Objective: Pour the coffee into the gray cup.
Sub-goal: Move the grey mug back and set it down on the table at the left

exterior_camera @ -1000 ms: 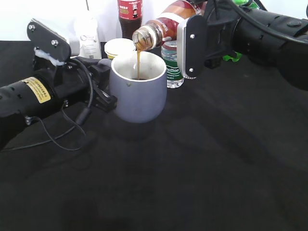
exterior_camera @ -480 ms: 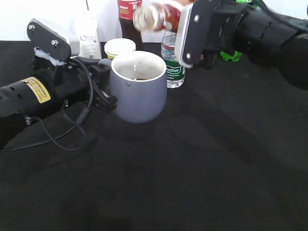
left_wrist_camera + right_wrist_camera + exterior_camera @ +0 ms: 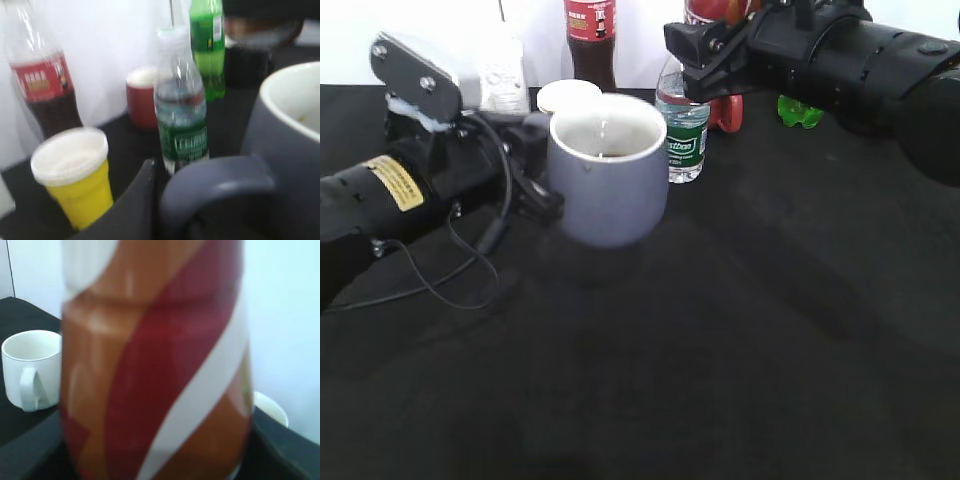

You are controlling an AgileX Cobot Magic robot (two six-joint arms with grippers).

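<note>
The gray cup (image 3: 608,185) stands left of centre with dark coffee low inside it. My left gripper (image 3: 536,165) is shut on its loop handle (image 3: 220,182); one dark finger (image 3: 137,205) lies against the handle, and the cup wall (image 3: 287,135) fills the right of the left wrist view. My right gripper (image 3: 715,55) is up at the back, right of the cup, shut on the coffee bottle (image 3: 706,8). The bottle is mostly hidden behind the gripper and cut off by the top edge. Its orange-brown wrap with a white swirl (image 3: 155,365) fills the right wrist view.
Behind the cup stand a clear water bottle with a green label (image 3: 682,135), a cola bottle (image 3: 591,40), a yellow lidded cup (image 3: 75,175), a red cup (image 3: 142,97) and a green bottle (image 3: 207,45). A white mug (image 3: 30,367) stands further off.
The coffee bottle has swung from tilted over the cup back up and to the right. The stream of coffee has stopped. The cup has barely moved.
</note>
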